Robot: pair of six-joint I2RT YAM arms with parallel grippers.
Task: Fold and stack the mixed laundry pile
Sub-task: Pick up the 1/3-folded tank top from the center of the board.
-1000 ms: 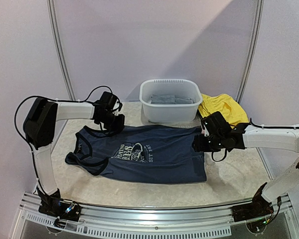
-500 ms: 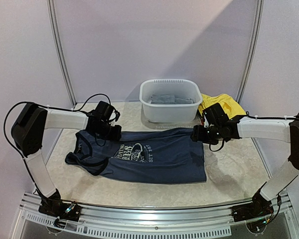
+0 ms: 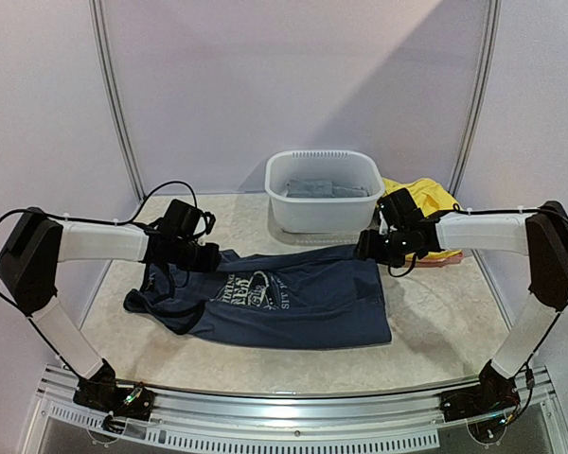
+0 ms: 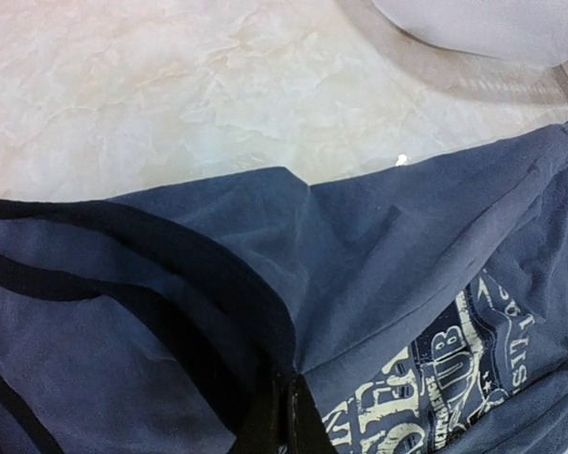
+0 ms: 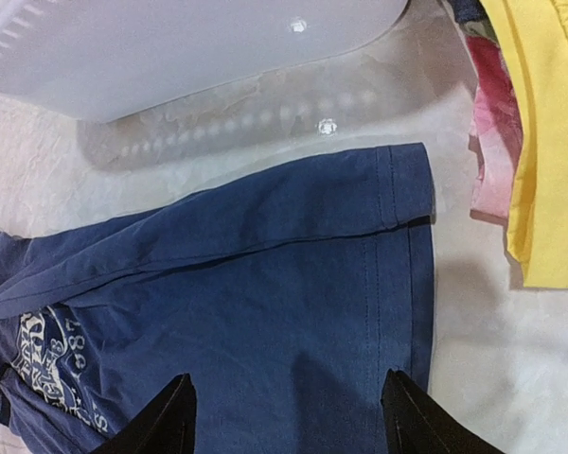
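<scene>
On the left side of the marbled worktop (image 3: 435, 326), the left hand (image 3: 197, 253) is down at the far edge of the navy tank top (image 3: 293, 301), beside the dark-bound armhole. In the left wrist view its fingertips (image 4: 286, 421) are pinched together on a ridge of the blue cloth, which rises in a crease toward them. The tank top lies spread flat across the middle of the worktop, straps to the left and hem to the right, with its white print (image 3: 254, 288) facing up. Along the right half, its far edge is turned over in a narrow band. Beyond the shirt, at the far middle, stands the white basin (image 3: 282, 203) with grey cloth (image 3: 327, 188) lying inside. To the right, the right hand (image 3: 371, 248) sits over the far hem corner of the tank top with its two fingers spread wide and nothing between them; whether they touch the cloth cannot be told. Just beyond that corner a yellow garment (image 3: 424, 200) lies crumpled against the basin's right side, overlapping a pink cloth (image 5: 492, 142) that is near the shirt but apart from it.
</scene>
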